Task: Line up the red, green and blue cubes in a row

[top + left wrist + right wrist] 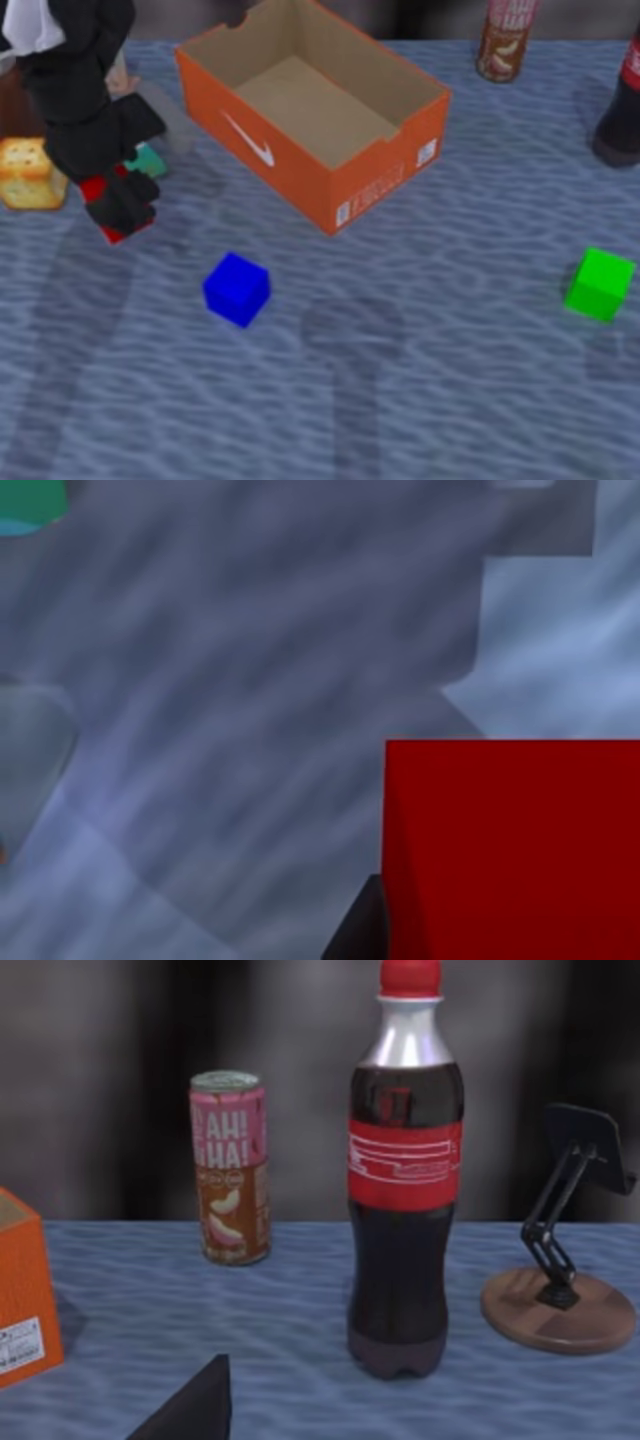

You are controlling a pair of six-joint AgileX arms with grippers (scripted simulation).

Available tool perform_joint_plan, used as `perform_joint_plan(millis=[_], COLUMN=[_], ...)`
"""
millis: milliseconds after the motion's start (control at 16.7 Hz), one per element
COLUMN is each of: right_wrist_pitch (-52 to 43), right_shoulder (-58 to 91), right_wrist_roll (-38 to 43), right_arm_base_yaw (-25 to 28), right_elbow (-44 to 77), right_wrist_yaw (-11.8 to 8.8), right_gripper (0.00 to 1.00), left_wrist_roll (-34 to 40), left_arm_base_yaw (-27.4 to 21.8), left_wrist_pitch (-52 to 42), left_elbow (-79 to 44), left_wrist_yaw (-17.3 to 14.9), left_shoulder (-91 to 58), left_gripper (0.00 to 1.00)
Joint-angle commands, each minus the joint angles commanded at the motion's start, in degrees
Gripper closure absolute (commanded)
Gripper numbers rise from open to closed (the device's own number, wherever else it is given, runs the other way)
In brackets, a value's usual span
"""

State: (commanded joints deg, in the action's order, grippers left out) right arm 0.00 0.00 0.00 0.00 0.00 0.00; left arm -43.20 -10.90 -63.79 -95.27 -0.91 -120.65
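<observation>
At the table's left, the red cube sits under my left gripper, which is shut on it. In the left wrist view the red cube fills the corner, with one dark finger pressed against its side. The blue cube lies free on the cloth, left of centre. Far right, the green cube stands alone. My right arm is outside the top view. Its wrist view shows a single dark finger set wide, over bare cloth.
A big orange shoebox lies open at the back centre. A white-and-teal flat box and a bread piece flank the left gripper. A can, a cola bottle and a small stand occupy the back right.
</observation>
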Motion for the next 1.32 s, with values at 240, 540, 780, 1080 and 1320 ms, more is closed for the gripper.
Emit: perform_joint_plan(millis=[240,540,780,1080,1320], right_wrist_pitch=[0.0,0.0,0.0,0.0,0.0], right_shoulder=[0.0,0.0,0.0,0.0,0.0], right_wrist_roll=[0.0,0.0,0.0,0.0,0.0], right_arm_base_yaw=[0.0,0.0,0.0,0.0,0.0], right_elbow=[0.0,0.0,0.0,0.0,0.0], right_wrist_yaw=[0.0,0.0,0.0,0.0,0.0], right_gripper=[0.00,0.00,0.00,0.00,0.00], left_wrist_roll=[-0.2,-4.8,-10.5,-14.1,-14.1], left_arm_base_yaw=[-0.4,-7.7,-16.5,-22.3,-22.1], left_wrist_pitch=[0.1,0.1,-0.1,-0.2,0.0], left_elbow=[0.2,3.3,7.5,10.0,10.0], left_wrist_yaw=[0.0,-0.1,-0.1,-0.1,-0.1], left_shoulder=[-0.2,3.2,7.3,10.0,9.7], left_gripper=[1.00,1.00,1.00,1.00,1.00])
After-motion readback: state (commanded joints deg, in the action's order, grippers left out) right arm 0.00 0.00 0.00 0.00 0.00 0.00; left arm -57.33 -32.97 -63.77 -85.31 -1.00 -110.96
